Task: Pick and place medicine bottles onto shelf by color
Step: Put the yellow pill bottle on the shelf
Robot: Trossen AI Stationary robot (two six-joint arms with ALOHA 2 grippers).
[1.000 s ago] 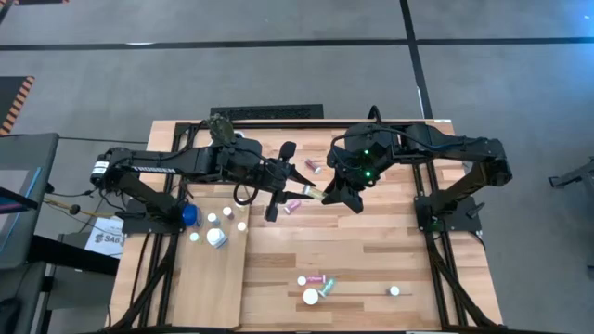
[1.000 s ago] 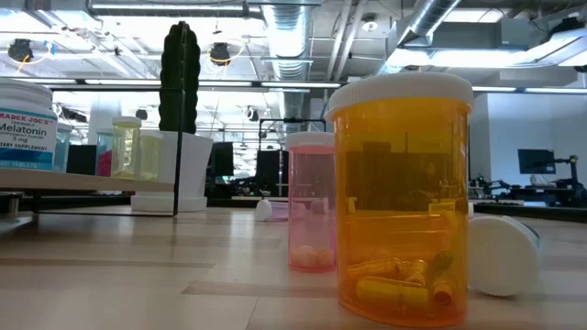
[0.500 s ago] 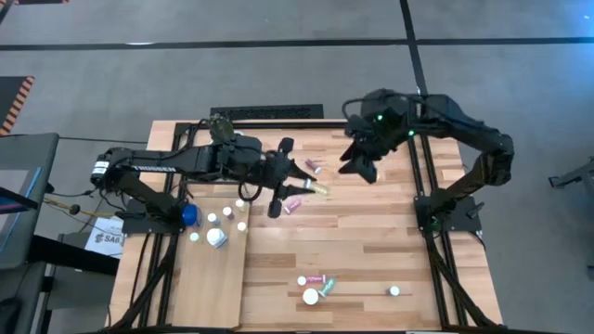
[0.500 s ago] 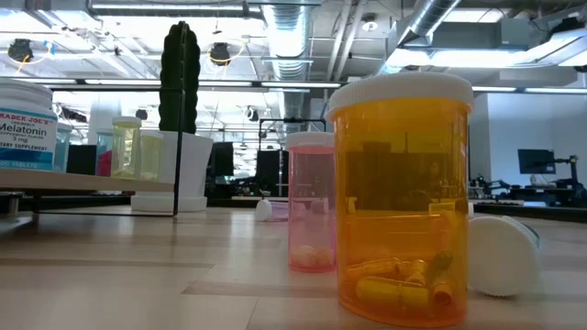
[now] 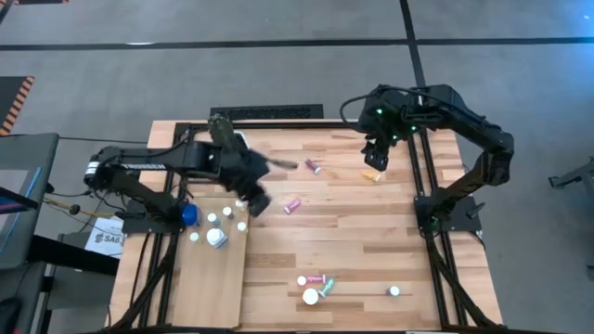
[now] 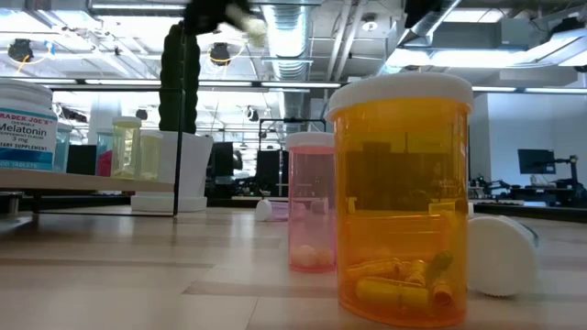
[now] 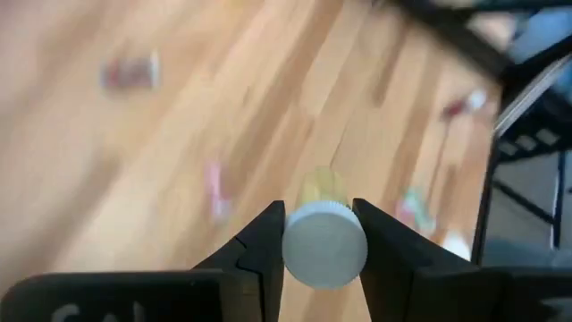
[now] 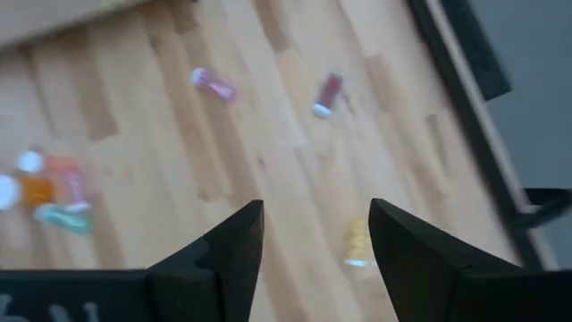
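My left gripper [image 7: 320,224] is shut on a pale yellow medicine bottle [image 7: 322,186] with a white cap. It hangs in the air by the far right corner of the shelf [image 5: 206,274], a pale board at the table's left that bears several small bottles [image 5: 226,212]. My right gripper [image 5: 376,160] is open above the table's far right. An amber bottle [image 8: 357,241] lies on its side on the wood below it, untouched. Loose pink bottles [image 5: 292,205] lie mid-table. My left gripper pinches the bottle's white cap [image 7: 323,249] between its two fingers [image 7: 266,240], one on either side of the cap's rim. The cap end faces back toward the wrist and the yellow body sticks out beyond the fingertips. The fingers slant down; the bottle is clear of table and shelf.
A cluster of bottles [image 5: 316,284] and a lone white one [image 5: 394,290] lie near the front edge; a dark pink one [image 5: 314,167] lies at the far middle. The low view shows an amber bottle [image 6: 399,197] close up, a pink one [image 6: 312,202] and a cactus pot [image 6: 180,174].
Both grippers met at the yellow bottle mid-table. My right gripper has drawn off toward the far right edge, leaving the bottle in my left gripper. My left gripper has carried it toward the table's left and the shelf, rolling and tipping downward as it went.
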